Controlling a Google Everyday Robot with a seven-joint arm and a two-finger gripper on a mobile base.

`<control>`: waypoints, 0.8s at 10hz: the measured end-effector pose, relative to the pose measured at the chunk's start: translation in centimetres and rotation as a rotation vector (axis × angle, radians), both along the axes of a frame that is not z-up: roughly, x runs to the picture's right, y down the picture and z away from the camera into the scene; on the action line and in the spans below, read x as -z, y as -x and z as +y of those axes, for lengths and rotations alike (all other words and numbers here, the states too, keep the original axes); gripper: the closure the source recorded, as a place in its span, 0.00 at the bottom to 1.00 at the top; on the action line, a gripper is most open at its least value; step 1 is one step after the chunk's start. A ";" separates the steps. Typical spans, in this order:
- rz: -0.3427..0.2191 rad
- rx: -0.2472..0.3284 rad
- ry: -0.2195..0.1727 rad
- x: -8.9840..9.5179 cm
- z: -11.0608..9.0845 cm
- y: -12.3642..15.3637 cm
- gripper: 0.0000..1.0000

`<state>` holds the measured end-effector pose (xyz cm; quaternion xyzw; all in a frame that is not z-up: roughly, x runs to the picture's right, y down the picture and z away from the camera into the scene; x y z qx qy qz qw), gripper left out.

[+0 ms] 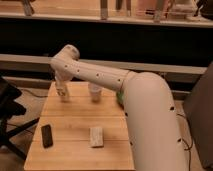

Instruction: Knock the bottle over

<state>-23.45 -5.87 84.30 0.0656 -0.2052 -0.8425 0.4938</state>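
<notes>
A small wooden table [75,130] stands before a dark counter front with a long pale ledge running behind it, and the robot's thick white arm [145,110] reaches across from the right to the table's far left corner. There the gripper [61,82] hangs pointing down; whether it is spread or closed cannot be told. Just below it and seemingly touching it stands the bottle [63,94], slim, pale and upright near the back left edge of the table, though its outline is hard to separate from the gripper. A wider pale cup [95,93] stands near it to the right, and a flat beige block [96,136] and a dark bar [46,135] lie well apart at the front. The bottle looks light and stiff, likely plastic, narrow in its base for its height, so it should tip readily. It needs no grasp: a sideways push high on its body, near the cap, would probably topple it, whereas a low push might only slide it over the smooth wood, perhaps off the nearby edge.
</notes>
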 end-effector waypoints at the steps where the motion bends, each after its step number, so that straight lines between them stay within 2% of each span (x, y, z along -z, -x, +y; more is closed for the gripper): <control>1: -0.018 0.019 -0.006 -0.4 -0.4 0.6 1.00; 4: -0.079 0.089 -0.031 -1.6 -1.8 3.4 0.99; 5: -0.105 0.111 -0.044 -1.7 -2.2 4.5 0.94; 7: -0.093 0.106 -0.033 -1.5 -1.5 5.9 1.00; 8: -0.085 0.104 -0.030 -1.6 -1.2 5.1 1.00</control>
